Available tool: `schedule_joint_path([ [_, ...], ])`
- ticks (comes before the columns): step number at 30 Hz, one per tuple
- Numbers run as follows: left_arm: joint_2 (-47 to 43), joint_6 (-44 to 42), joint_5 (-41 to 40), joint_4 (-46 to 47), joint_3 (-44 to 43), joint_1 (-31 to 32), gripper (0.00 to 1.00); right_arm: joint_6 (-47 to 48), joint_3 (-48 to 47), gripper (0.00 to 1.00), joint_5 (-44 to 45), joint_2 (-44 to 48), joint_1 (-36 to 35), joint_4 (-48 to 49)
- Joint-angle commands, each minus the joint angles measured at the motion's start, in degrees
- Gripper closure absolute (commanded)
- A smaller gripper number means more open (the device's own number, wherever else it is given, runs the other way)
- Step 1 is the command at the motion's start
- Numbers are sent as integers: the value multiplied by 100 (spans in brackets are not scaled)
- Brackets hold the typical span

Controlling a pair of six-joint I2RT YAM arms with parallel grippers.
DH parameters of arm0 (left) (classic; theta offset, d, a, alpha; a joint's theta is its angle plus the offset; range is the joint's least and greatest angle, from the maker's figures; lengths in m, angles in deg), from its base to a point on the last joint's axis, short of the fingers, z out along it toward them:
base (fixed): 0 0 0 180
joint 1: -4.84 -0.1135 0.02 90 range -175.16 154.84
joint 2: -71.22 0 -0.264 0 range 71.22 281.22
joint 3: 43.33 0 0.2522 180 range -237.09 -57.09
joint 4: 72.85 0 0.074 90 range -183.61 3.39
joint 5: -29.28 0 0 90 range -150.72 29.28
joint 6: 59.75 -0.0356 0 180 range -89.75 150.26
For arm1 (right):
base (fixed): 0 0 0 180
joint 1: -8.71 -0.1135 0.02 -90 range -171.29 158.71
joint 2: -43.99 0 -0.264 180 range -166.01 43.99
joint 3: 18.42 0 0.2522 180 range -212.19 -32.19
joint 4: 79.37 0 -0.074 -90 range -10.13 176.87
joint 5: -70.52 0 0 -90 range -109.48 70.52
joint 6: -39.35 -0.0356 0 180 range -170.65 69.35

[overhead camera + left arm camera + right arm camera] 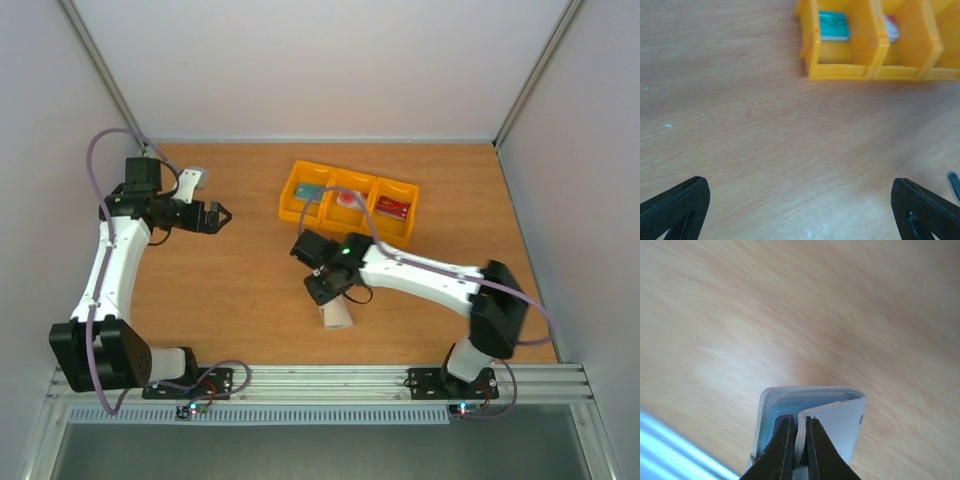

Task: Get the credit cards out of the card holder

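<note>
Your right gripper (798,421) is pinched tight on one flap of the cream card holder (837,412), over the wooden table (230,300) on the near side of the yellow tray (840,72), which holds a teal credit card (833,26), while your left gripper (797,192) hangs with fingers wide apart.

card holder (840,422): lower part is cut off by the bottom edge, and its middle is covered by the right gripper (799,421).
holder inside: grey-blue layers; cannot tell if a card is between them.
yellow tray (840,71): cut by the top and right edges.
red-and-white card (891,27): mostly hidden behind a divider.
dark red card (393,208): print too small to read.
left gripper (799,186): only two black fingertips show in the bottom corners.
dark thing (953,184): cut by the right edge, cannot tell what it is.
</note>
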Motion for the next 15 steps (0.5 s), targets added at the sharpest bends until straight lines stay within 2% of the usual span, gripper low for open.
schedule_joint_path([
  [1, 94, -194, 1002, -607, -597, -12, 0, 1249, 13, 99, -1397, 1351, 154, 1450],
  [5, 102, -600, 2413, -1382, -1269, -4, 6, 1738, -2, 99, -3489, 2013, 522, 2846],
  [8, 89, -1490, 3334, -2542, -2003, 14, 7, 2090, -547, 99, -4643, 1930, 587, 3069],
  [12, 89, -4069, 3599, -4963, -3131, 87, 1, 2388, -1273, 99, -5906, 1666, 647, 3113],
  [13, 17, -4799, 3552, -5137, -3255, 143, 1, 2424, -1406, 99, -6185, 1612, 649, 3137],
  [15, -214, -5008, 3471, -5179, -3292, 242, 1, 2505, -1697, 99, -6633, 1502, 647, 3108],
])
